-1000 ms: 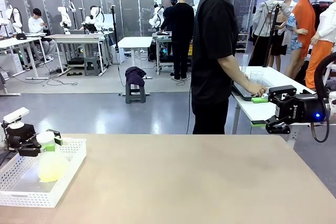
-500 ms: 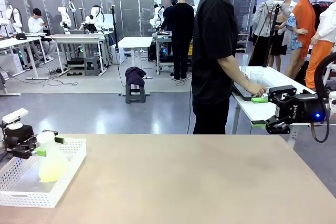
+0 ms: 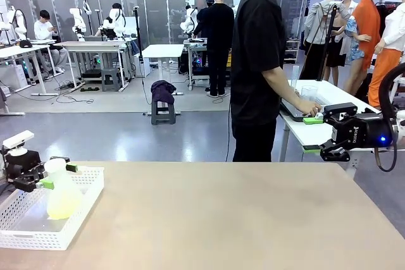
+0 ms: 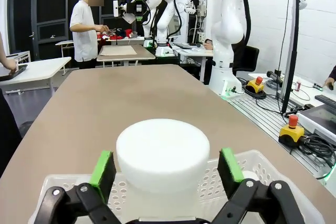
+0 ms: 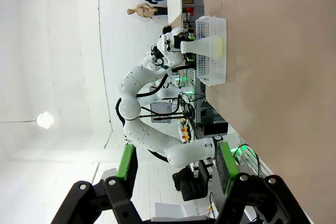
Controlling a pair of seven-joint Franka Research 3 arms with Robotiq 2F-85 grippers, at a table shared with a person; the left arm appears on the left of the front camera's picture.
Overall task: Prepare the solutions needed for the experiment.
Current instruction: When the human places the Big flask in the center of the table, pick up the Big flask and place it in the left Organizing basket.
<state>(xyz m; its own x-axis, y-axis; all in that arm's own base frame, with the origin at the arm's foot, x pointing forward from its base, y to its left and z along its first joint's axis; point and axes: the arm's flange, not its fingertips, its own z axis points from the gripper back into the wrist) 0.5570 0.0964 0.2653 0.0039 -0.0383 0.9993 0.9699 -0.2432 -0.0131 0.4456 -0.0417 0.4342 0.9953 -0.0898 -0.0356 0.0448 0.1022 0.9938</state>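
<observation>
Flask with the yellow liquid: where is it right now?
Front view, near-left: the flask stands in the white basket at the table's left edge, its cap between the left gripper's open fingers.

The front camera looks across the bench (image 3: 221, 213) toward the far edge, the left wrist camera sits close along it, and the rolled right wrist camera shares its left-corner basket (image 5: 212, 56).

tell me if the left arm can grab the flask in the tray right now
Probably yes: the left gripper has its jaws open on either side of the flask's white cap, nothing between, flask upright in the white tray.
</observation>
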